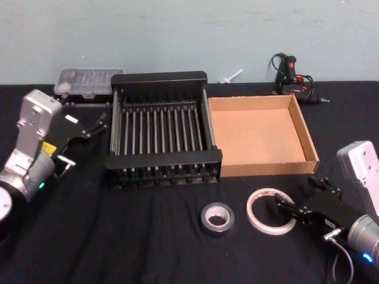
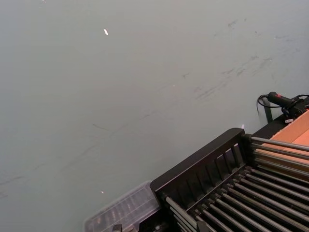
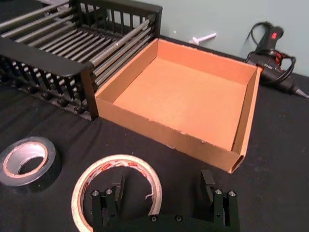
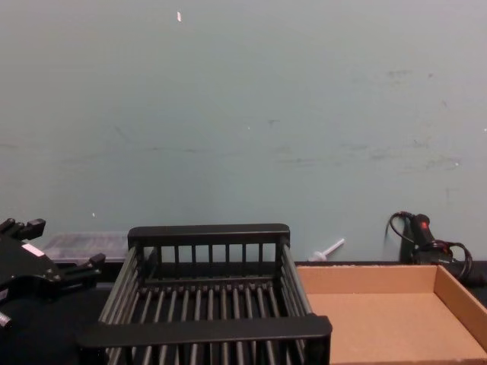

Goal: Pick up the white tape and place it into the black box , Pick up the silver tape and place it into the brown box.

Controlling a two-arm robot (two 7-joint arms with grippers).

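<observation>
Right tool [image 1: 291,208] open, fingers straddling the near-right rim of the white tape [image 1: 270,211], flat on the bench [image 1: 148,236] before the brown box [image 1: 308,139]. Silver tape [image 1: 217,218] just left, apart. Left tool [image 1: 95,127] open, beside the black box [image 1: 160,160].

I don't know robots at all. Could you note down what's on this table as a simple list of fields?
white tape: flat on the black cloth, in front of the brown box
silver tape: flat on the cloth, beside the white tape on its left
black box: nothing in it
brown box: nothing in it, right of the black box
right gripper: open, one finger inside the white tape's ring, the other outside
left gripper: open, raised left of the black box
task progress: neither tape boxed yet
</observation>
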